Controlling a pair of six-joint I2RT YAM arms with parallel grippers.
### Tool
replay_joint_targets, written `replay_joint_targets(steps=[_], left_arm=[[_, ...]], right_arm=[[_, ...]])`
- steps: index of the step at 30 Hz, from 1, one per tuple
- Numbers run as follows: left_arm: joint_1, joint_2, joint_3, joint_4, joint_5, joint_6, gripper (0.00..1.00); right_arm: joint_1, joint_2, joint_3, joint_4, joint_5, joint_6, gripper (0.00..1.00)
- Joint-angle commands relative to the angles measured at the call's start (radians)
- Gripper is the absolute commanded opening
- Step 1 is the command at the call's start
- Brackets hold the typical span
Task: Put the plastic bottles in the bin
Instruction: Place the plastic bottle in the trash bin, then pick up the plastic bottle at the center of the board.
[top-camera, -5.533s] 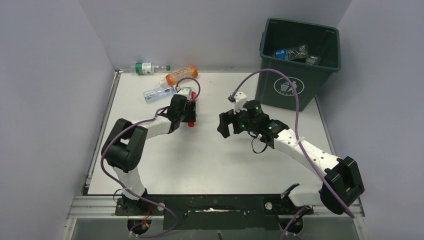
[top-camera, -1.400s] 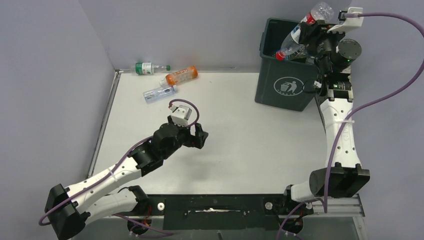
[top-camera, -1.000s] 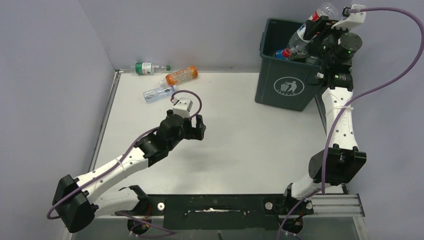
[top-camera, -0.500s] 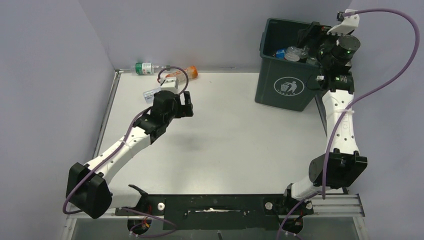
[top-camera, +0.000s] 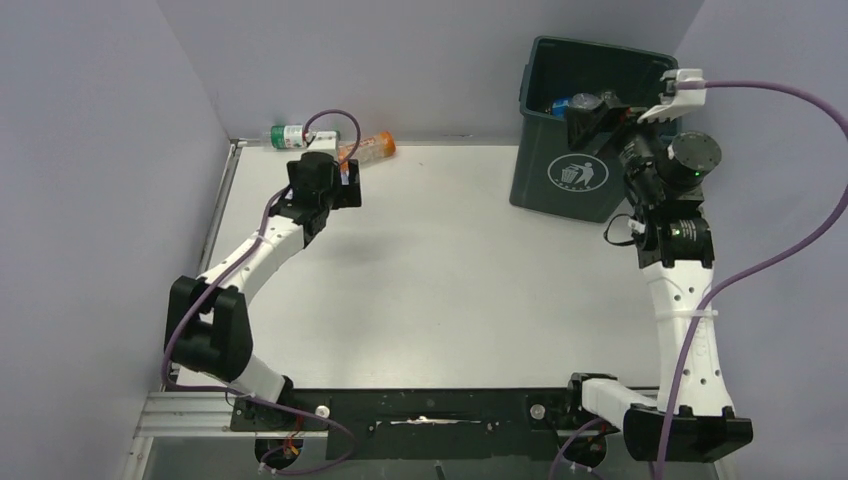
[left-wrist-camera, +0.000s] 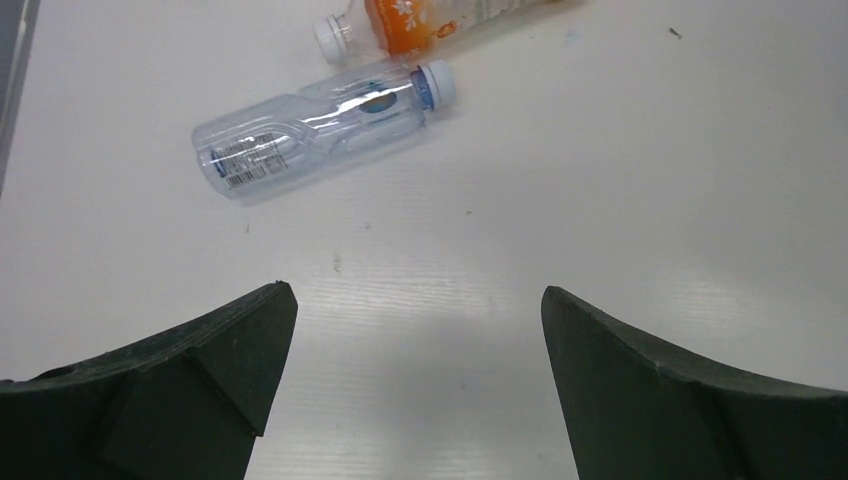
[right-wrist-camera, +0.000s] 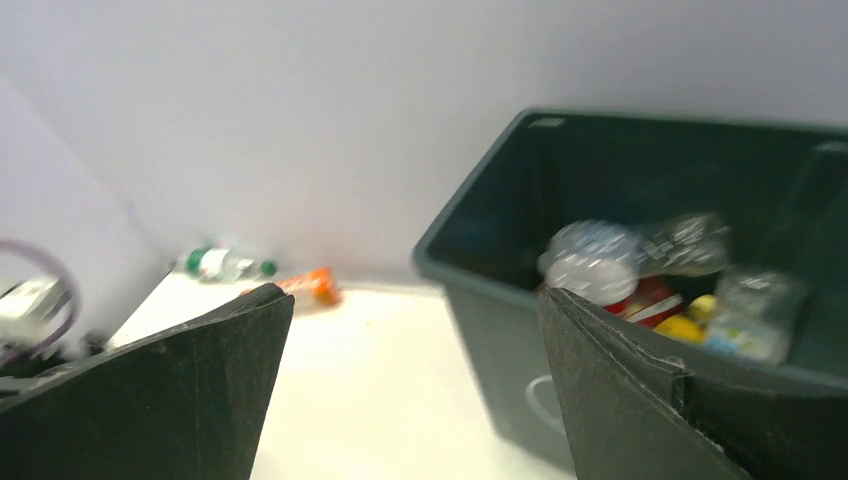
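While hanging over the white counter (top-camera: 450, 290) toward 11 o'clock, spread wide with nothing between them: left fingers (top-camera: 335, 190). Just ahead in the wrist view, flat on the counter, a clear bottle (left-wrist-camera: 310, 135) with a blue cap. Just beside its cap end, an orange bottle (left-wrist-camera: 430, 20), white-capped, also lying down. Further toward 11 o'clock, at the back edge against the wall, a green-labelled bottle (top-camera: 290, 135) on its side.

At 1 o'clock, upright in the far corner, the dark green bin (top-camera: 560, 185), white litter symbol on its front. Inside, a heap of bottles (right-wrist-camera: 600, 260): clear, some red, a bit of yellow, too blurred to count. Raised near the bin's rim on its 6 o'clock side, right fingers (top-camera: 598, 106), likewise wide apart and empty.

On three sides, plain pale lilac walls (top-camera: 400, 60). Along 6 o'clock, a black rail (top-camera: 430, 410) carrying both arm bases. Looping off each wrist, purple cables (top-camera: 760, 90).
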Motion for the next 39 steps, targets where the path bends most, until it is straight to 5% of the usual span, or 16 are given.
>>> replay_joint_targets(steps=[1,18,31,39], left_arm=[[0.071,0.096,0.137,0.060,0.010,0.078,0.96],[0.325,0.435,0.422,0.105,0.289,0.093,0.96],[0.333,0.653,0.580,0.107,0.376,0.122,0.94],[0.320,0.660,0.546,0.063,0.365,0.121,0.93]], right_arm=[[0.078,-0.068,-0.110,-0.010,-0.027,0.049,1.00],[0.166,-0.170,-0.275,-0.114,-0.141,0.040,0.99],[0.185,-0.178,-0.310,-0.124,-0.162,0.033,0.99],[0.193,-0.162,-0.323,-0.104,-0.173,0.036,0.99]])
